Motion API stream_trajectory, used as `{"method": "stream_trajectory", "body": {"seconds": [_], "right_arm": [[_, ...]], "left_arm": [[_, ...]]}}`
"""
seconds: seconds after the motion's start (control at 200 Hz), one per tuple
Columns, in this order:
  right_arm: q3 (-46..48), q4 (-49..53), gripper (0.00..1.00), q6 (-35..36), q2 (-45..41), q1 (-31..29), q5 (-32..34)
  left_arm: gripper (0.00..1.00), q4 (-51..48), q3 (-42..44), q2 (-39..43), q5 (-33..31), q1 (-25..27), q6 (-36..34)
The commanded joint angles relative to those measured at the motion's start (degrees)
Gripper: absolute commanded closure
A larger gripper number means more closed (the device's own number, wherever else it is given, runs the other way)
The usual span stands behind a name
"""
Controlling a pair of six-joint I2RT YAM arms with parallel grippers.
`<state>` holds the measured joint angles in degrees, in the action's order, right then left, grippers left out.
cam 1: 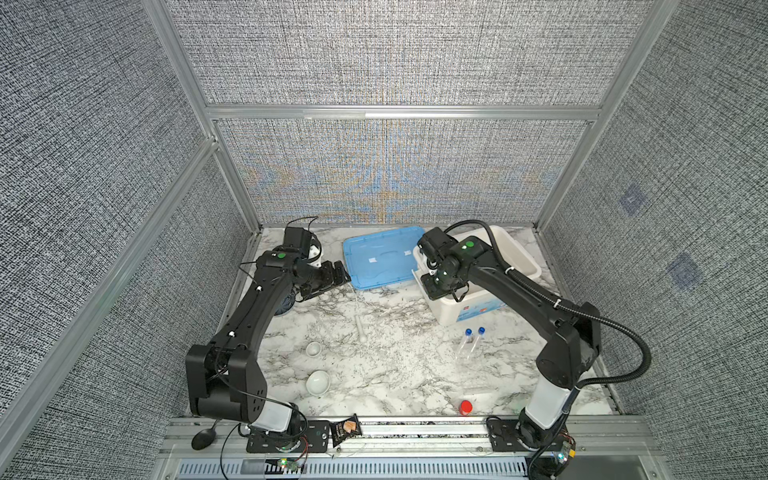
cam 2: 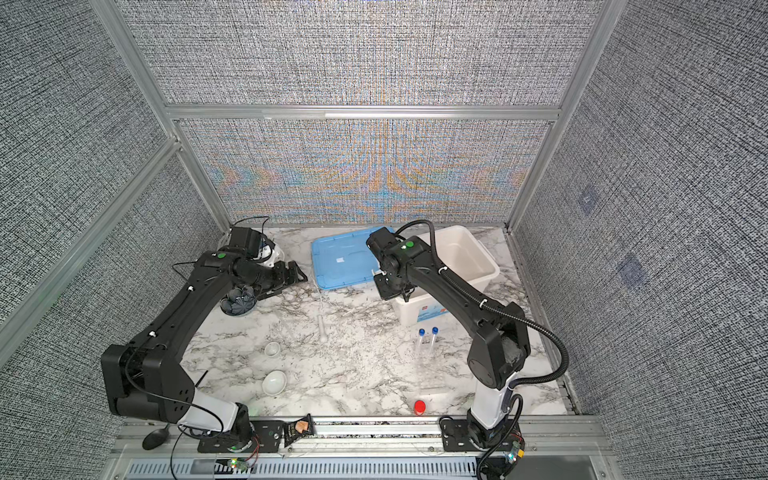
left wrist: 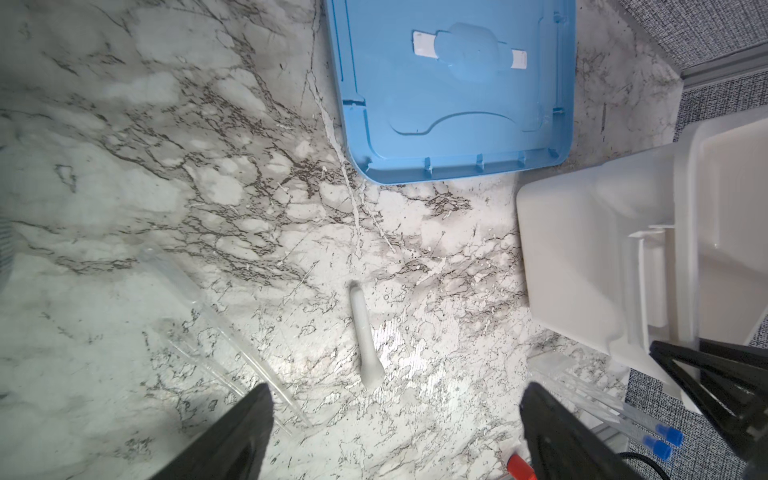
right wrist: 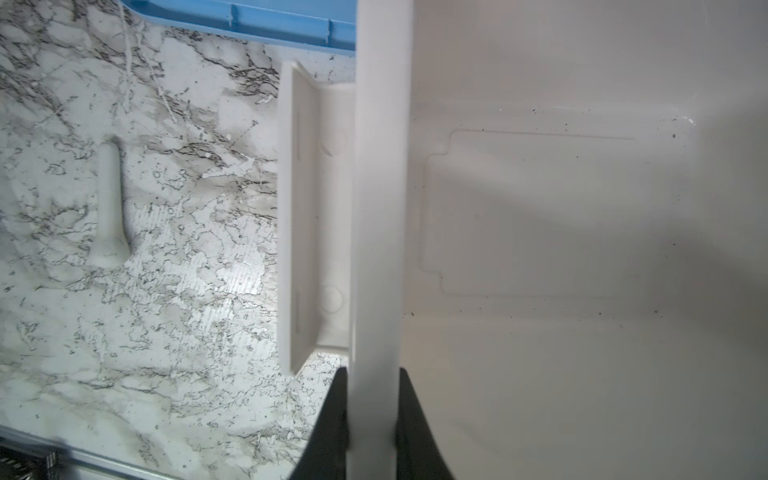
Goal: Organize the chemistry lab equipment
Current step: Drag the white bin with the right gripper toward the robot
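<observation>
A white pestle stick (cam 1: 360, 328) (left wrist: 365, 336) (right wrist: 110, 208) lies mid-table. Two shallow white dishes, one small (cam 1: 313, 349) and one larger (cam 1: 318, 382), sit nearer the front left. Two clear blue-capped tubes (cam 1: 473, 343) (cam 2: 427, 340) lie side by side in front of the white bin (cam 1: 528, 266). My right gripper (cam 1: 433, 286) (right wrist: 372, 399) is shut on the bin's left rim (right wrist: 378, 208), one finger inside the wall and one outside. My left gripper (cam 1: 334, 282) (left wrist: 395, 415) hangs open and empty above the table, beside the blue lid (cam 1: 382, 257).
The blue lid (left wrist: 453, 91) lies flat at the back, touching the bin. A red-capped item (cam 1: 466, 407) is at the front right. A black snack packet (cam 1: 345, 430) and a black spoon (cam 1: 203, 438) rest on the front rail. A dark round object (cam 2: 239, 301) sits under my left arm.
</observation>
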<state>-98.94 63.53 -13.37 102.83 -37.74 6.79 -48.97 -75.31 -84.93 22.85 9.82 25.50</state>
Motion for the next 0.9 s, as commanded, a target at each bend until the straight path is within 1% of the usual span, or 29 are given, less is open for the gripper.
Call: {"method": "stream_trajectory", "body": {"seconds": [0.0, 0.075, 0.185, 0.3, 0.45, 0.65, 0.755, 0.795, 0.845, 0.89], "right_arm": [[-0.5, -0.2, 0.94, -0.1, 0.5, -1.1, -3.4], [-0.4, -1.7, 0.94, 0.0, 1.3, -2.1, -5.0], [-2.1, -2.9, 0.94, -2.2, 3.3, -3.6, -6.3], [-5.8, -2.5, 0.94, -5.2, 6.3, -5.5, -6.9], [-11.1, -0.7, 0.94, -9.0, 10.2, -8.7, -8.5], [-14.8, -1.0, 0.92, -12.2, 12.8, -12.5, -9.8], [-14.3, -2.2, 0.92, -14.1, 12.7, -13.8, -9.3], [-14.1, -2.7, 0.92, -14.6, 12.6, -14.2, -9.5], [-14.1, -2.9, 0.9, -15.0, 12.7, -14.7, -9.3], [-14.0, -3.2, 0.88, -15.2, 12.8, -15.0, -9.7]], "left_arm": [[0.06, 0.3, 1.0, 1.7, -0.3, -0.1, -0.3], [0.06, 0.3, 1.6, 2.1, -1.0, -0.1, -0.3], [0.06, 0.0, 2.0, 2.7, -1.5, 0.0, 0.3], [0.06, 0.6, 3.0, 3.1, -1.7, -0.1, 0.6], [0.05, -0.9, 2.6, 3.5, -4.0, -0.1, 1.6], [0.05, -1.6, 3.4, 3.9, -5.5, -0.7, 2.6], [0.05, -1.4, 4.2, 4.6, -6.1, -1.0, 4.3], [0.05, -0.2, 5.1, 4.9, -5.3, -1.1, 5.0], [0.04, 0.7, 5.9, 5.2, -4.0, -1.2, 5.6], [0.04, 0.1, 5.8, 5.3, -4.3, -1.4, 6.4]]}}
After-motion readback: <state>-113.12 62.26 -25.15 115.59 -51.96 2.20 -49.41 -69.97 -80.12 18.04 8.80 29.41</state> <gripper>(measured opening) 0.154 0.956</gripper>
